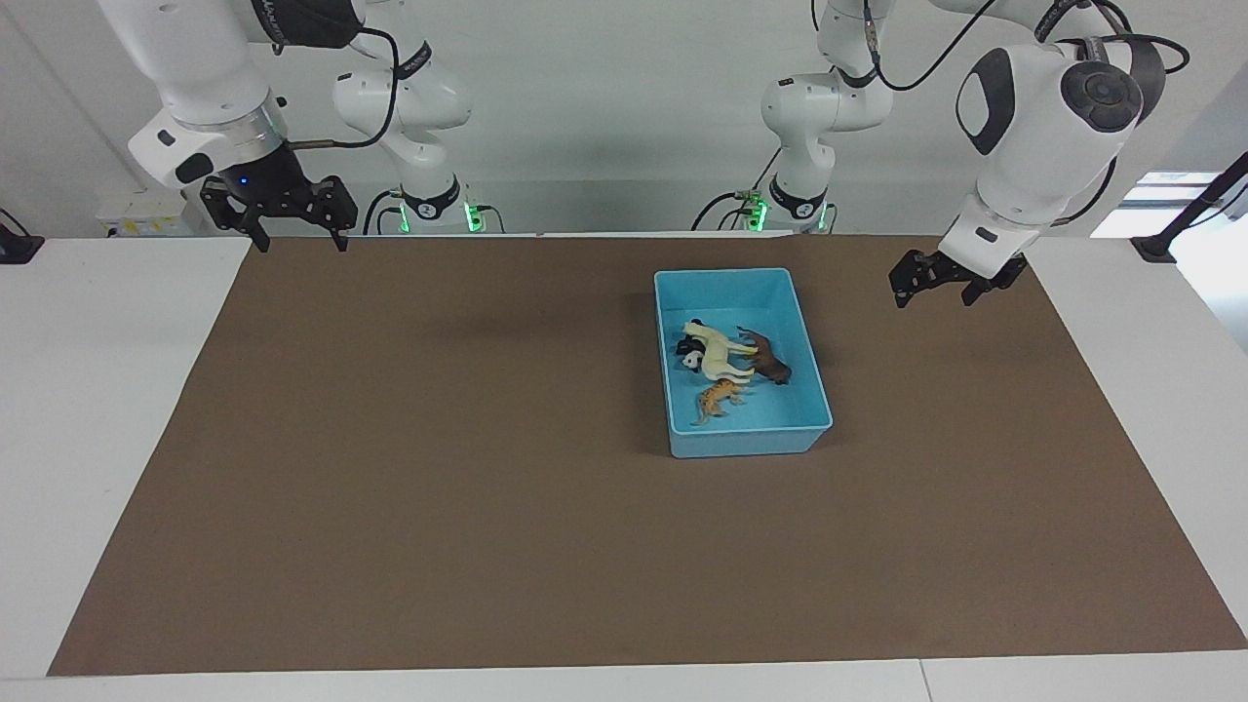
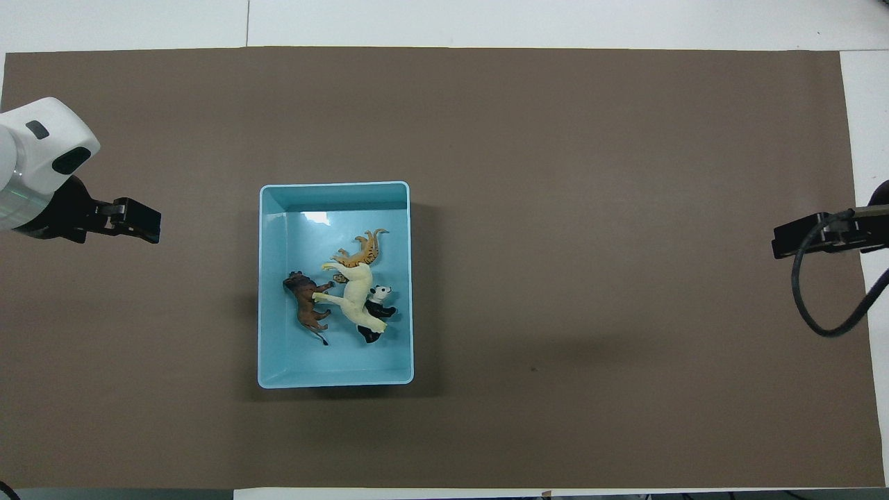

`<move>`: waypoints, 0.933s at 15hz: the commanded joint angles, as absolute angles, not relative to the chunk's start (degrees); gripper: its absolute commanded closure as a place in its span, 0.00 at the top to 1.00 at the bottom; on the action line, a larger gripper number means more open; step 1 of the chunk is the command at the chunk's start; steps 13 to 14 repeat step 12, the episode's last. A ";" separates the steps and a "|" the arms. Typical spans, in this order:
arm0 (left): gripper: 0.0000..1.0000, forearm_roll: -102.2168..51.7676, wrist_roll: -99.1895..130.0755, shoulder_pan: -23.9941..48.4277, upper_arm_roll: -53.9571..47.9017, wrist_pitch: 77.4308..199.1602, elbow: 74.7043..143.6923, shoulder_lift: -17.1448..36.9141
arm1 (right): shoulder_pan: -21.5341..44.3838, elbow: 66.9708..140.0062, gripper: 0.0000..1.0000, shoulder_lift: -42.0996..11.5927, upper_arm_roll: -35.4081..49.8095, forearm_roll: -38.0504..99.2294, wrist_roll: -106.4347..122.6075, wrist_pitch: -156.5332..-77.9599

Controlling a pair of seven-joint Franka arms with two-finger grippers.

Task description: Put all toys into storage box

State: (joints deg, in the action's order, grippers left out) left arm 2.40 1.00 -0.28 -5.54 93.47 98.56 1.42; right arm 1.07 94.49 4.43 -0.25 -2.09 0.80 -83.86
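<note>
The light blue storage box (image 1: pixel 743 442) stands on the brown mat, toward the left arm's end of the table; it also shows in the overhead view (image 2: pixel 335 377). All the toys lie inside it in a loose pile. The cream-yellow horse (image 1: pixel 719 351) (image 2: pixel 353 295) lies across the black-and-white panda (image 1: pixel 690 355) (image 2: pixel 378 311). The dark brown lion (image 1: pixel 770 363) (image 2: pixel 304 309) lies beside the horse. The orange tiger (image 1: pixel 718 398) (image 2: pixel 362 251) lies farthest from the robots. My left gripper (image 1: pixel 934 291) (image 2: pixel 139 222) hangs open and empty beside the box. My right gripper (image 1: pixel 302 239) (image 2: pixel 799 239) waits open and empty over the mat's edge at its own end.
The brown mat (image 1: pixel 390 439) covers most of the white table (image 1: pixel 88 409). Both arm bases (image 1: pixel 429 200) stand at the robots' edge of the table. A black cable (image 2: pixel 816 298) loops down from the right gripper.
</note>
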 commanded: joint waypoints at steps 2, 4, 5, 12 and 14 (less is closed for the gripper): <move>1.00 1.58 0.09 -0.62 -5.54 93.96 98.26 1.41 | 0.53 93.78 1.00 4.66 -0.44 1.40 2.02 -81.65; 1.00 1.58 0.09 -0.62 -5.54 94.04 98.26 1.41 | 0.61 92.91 1.00 4.48 -0.44 1.58 2.02 -81.74; 1.00 1.58 0.09 -0.62 -5.54 94.22 98.26 1.41 | 0.53 92.64 1.00 4.31 -0.44 1.76 2.02 -81.74; 1.00 1.58 0.09 -0.62 -5.54 94.22 98.26 1.41 | 0.44 92.64 1.00 4.39 -0.44 0.79 1.67 -82.53; 1.00 1.58 0.09 -0.62 -5.54 94.22 98.26 1.41 | 0.44 92.64 1.00 4.39 -0.44 0.79 1.67 -82.53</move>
